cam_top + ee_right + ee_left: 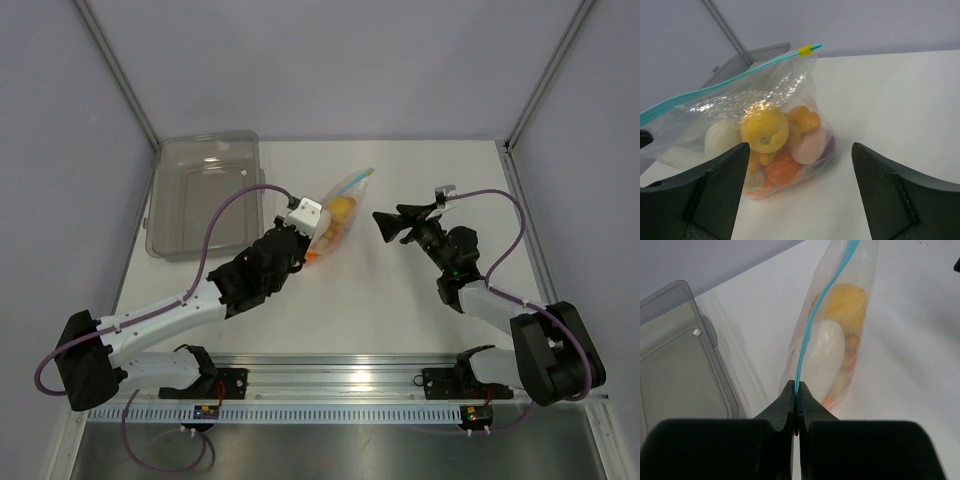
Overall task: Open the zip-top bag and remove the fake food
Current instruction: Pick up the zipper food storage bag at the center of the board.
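White table (400,310), grey walls (300,60); left gripper (797,391) pinches zip-top bag (740,100), right gripper (385,227) spread

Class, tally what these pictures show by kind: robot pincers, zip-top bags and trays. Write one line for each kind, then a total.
Pincers: 2 (left pincer, right pincer)
Zip-top bag: 1
Tray: 1
Total: 4
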